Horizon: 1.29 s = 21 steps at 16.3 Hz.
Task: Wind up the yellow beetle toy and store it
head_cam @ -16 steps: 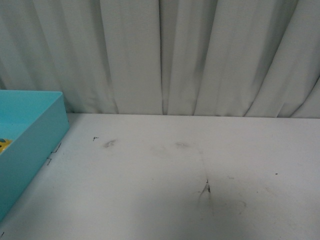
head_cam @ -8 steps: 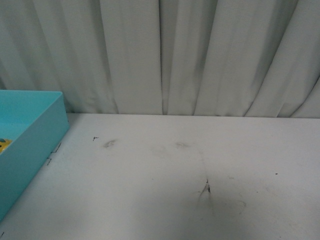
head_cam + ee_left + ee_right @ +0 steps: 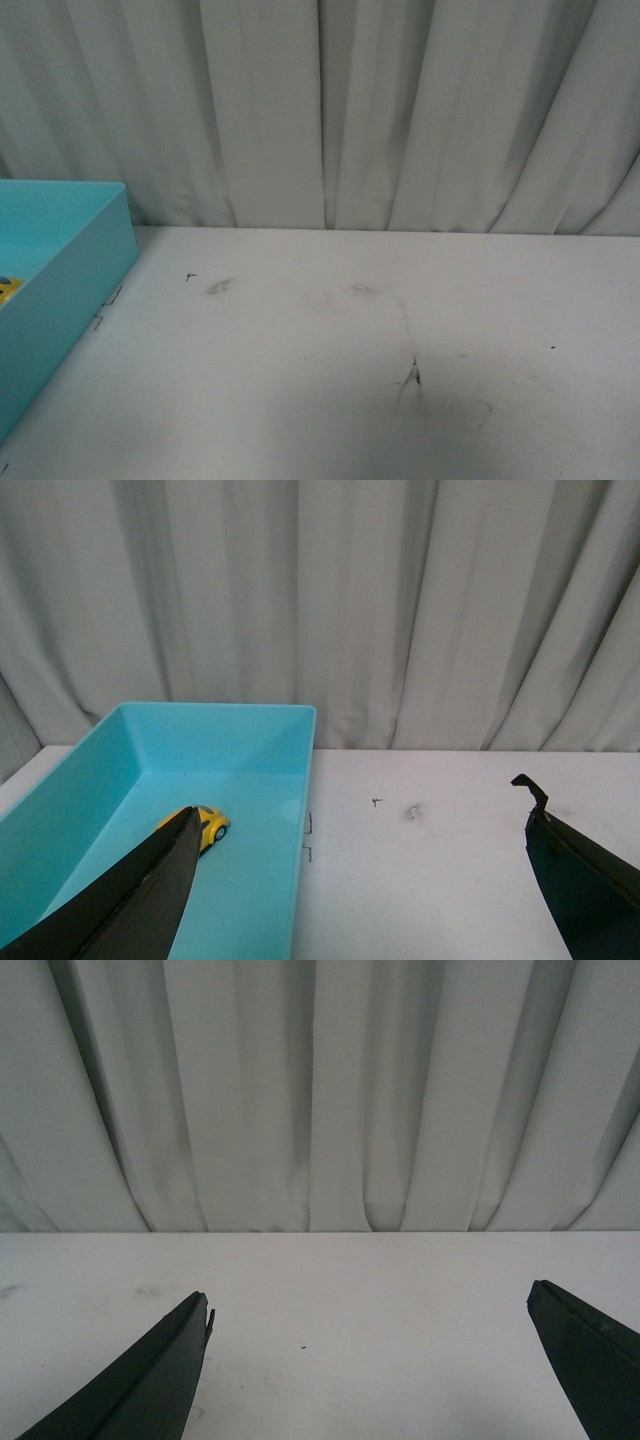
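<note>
The yellow beetle toy (image 3: pixel 210 825) lies on the floor of the turquoise box (image 3: pixel 300 780), partly hidden behind one finger in the left wrist view. In the front view only a yellow sliver (image 3: pixel 6 290) shows at the left edge inside the box (image 3: pixel 90 270). My left gripper (image 3: pixel 360 815) is open and empty, held above the box's near side wall and the white table (image 3: pixel 430 860). My right gripper (image 3: pixel 370 1305) is open and empty over bare table (image 3: pixel 370 1280). Neither arm shows in the front view.
A pleated white curtain (image 3: pixel 400 110) closes off the far edge of the table. The white tabletop (image 3: pixel 350 350) carries scuff marks (image 3: pixel 412 378). The box stands at the table's left side.
</note>
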Each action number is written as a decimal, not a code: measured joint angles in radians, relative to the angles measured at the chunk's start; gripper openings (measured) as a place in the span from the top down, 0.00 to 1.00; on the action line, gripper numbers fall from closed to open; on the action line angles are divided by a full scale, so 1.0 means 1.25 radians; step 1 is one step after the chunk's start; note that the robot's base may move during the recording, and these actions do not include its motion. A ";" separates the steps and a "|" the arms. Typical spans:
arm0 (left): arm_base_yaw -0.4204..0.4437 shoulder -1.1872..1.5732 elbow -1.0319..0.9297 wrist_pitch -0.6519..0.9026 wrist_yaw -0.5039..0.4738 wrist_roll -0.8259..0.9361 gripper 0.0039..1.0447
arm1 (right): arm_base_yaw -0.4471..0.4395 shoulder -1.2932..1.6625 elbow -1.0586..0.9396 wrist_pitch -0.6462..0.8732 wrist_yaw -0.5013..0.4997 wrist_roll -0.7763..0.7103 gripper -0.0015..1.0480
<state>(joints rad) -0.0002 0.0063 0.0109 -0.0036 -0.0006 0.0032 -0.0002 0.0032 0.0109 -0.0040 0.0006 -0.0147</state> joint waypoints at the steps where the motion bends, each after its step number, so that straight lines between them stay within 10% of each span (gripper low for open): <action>1: 0.000 0.000 0.000 0.000 0.000 0.000 0.06 | 0.000 0.000 0.000 0.000 0.000 0.000 0.06; 21: 0.000 0.000 0.000 0.000 0.000 0.000 0.06 | 0.000 0.000 0.000 0.002 0.000 0.000 0.06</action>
<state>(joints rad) -0.0002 0.0063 0.0109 -0.0032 -0.0006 0.0032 -0.0002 0.0032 0.0109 -0.0021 0.0006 -0.0143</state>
